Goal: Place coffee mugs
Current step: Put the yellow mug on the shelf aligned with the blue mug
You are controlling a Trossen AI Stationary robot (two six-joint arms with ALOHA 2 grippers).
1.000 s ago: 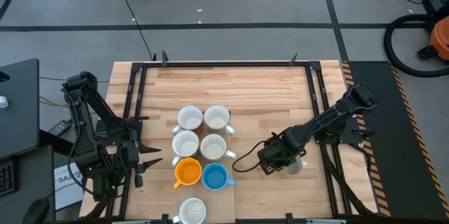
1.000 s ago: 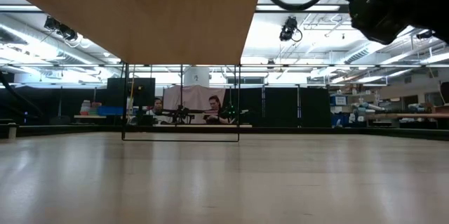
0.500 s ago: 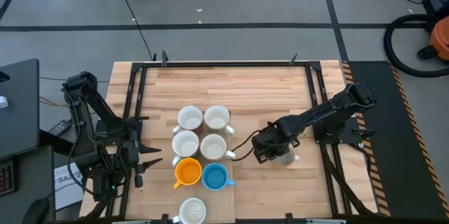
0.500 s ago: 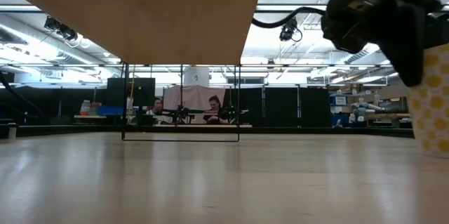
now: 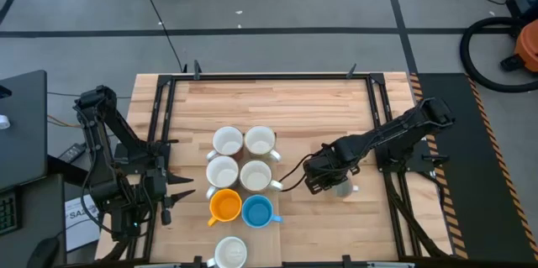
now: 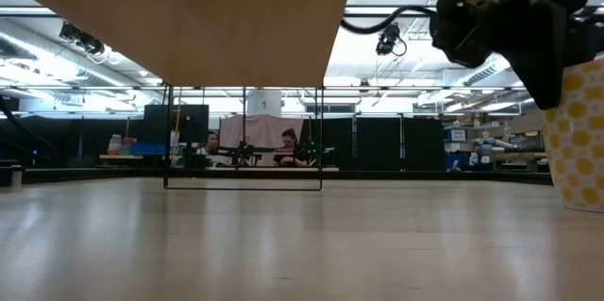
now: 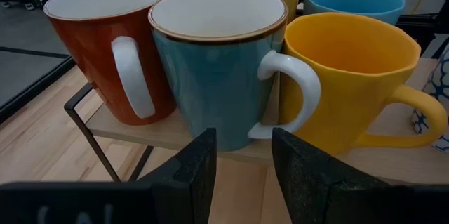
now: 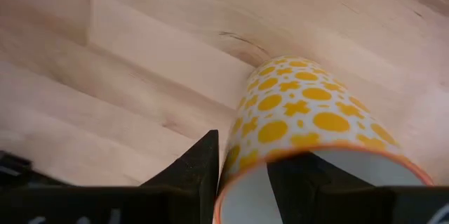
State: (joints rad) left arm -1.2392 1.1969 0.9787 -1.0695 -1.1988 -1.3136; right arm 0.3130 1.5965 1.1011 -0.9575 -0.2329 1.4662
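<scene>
The right tool (image 6: 552,51) grips the yellow patterned mug (image 6: 578,136) above the table (image 6: 283,244).

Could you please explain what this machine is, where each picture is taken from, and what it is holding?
It is a robot with two dark arms at a wooden table, each ending in a two-finger hand. One picture looks straight down from above, one looks level across the tabletop, and two come from cameras on the wrists. From above, six mugs stand grouped in pairs, among them an orange mug and a blue mug; another white mug sits at the near edge. The right hand grips the rim of a yellow patterned mug, one finger inside and one outside. The left hand waits open at the table's left edge; its wrist camera faces other mugs on a stand.
</scene>
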